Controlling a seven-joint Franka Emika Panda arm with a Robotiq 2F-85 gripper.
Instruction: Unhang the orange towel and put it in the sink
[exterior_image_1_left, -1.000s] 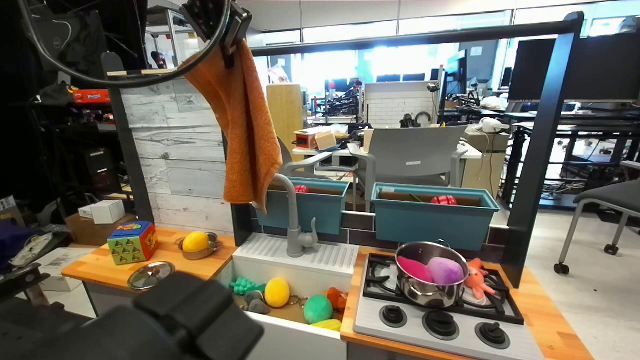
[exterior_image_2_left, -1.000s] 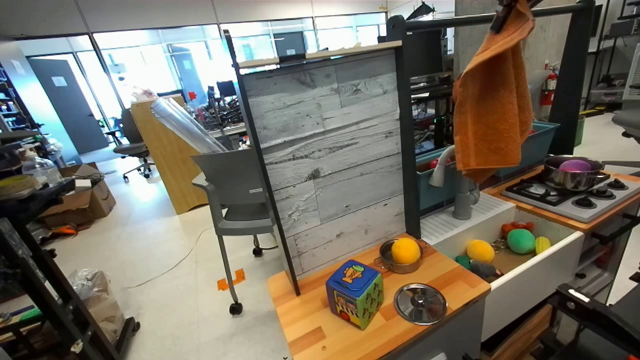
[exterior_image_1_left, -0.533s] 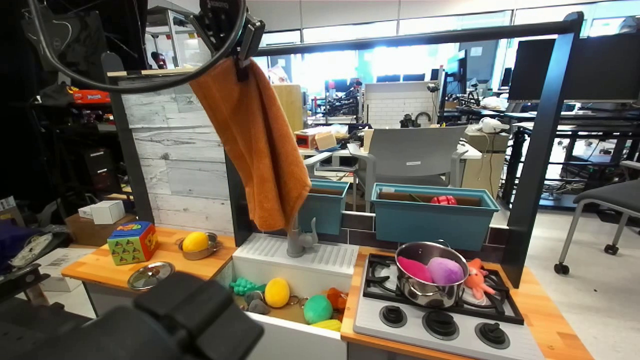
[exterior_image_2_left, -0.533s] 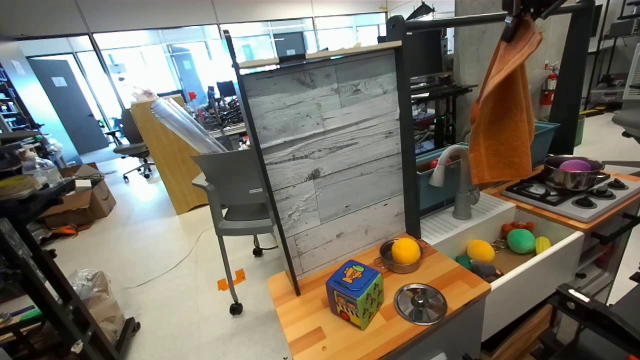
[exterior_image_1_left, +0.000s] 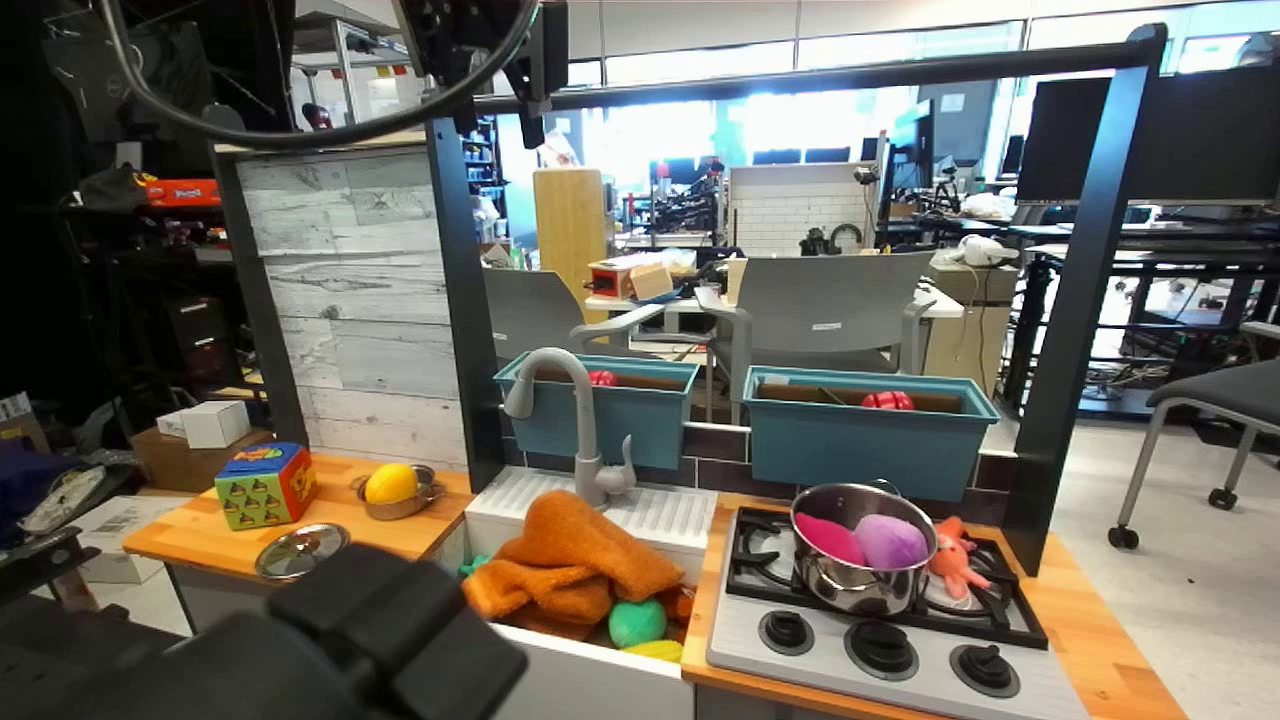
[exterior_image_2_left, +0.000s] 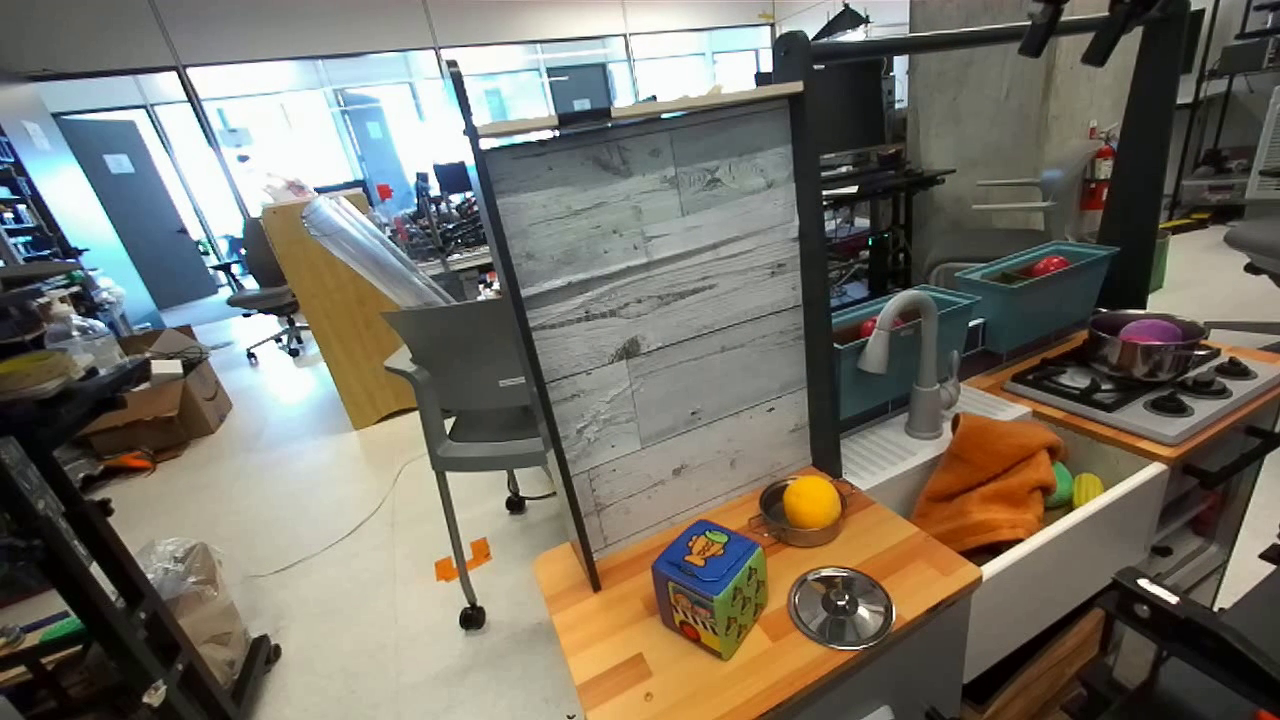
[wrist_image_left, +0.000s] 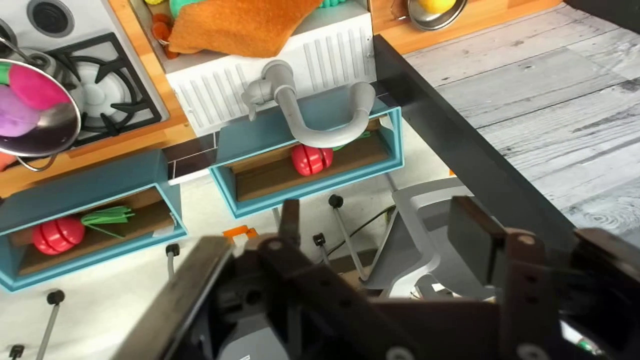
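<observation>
The orange towel (exterior_image_1_left: 590, 550) lies crumpled in the white sink (exterior_image_1_left: 590, 670), in front of the faucet. In both exterior views it covers most of the toys there; a green toy (exterior_image_2_left: 1062, 484) and a yellow toy (exterior_image_2_left: 1087, 489) show beside it. Part of the towel (wrist_image_left: 235, 25) also appears at the top of the wrist view. High above the sink, near the rail, hangs my gripper (exterior_image_2_left: 1072, 42). Its fingers are spread apart with only background between them, as the wrist view of the gripper (wrist_image_left: 376, 212) makes plain. No contact with the towel is visible.
A grey faucet (exterior_image_1_left: 588, 420) rises behind the sink. Above runs a black rail (exterior_image_1_left: 800, 78) between dark posts. Two blue planters (exterior_image_1_left: 870, 440) hang at the back. A pot (exterior_image_1_left: 865, 580) sits on the stove; a toy box (exterior_image_2_left: 710, 590) and lid (exterior_image_2_left: 840, 608) occupy the counter.
The towel, earlier hanging from my shut gripper, has dropped into the sink. The gripper has opened and shifted towards the stove side, staying high.
</observation>
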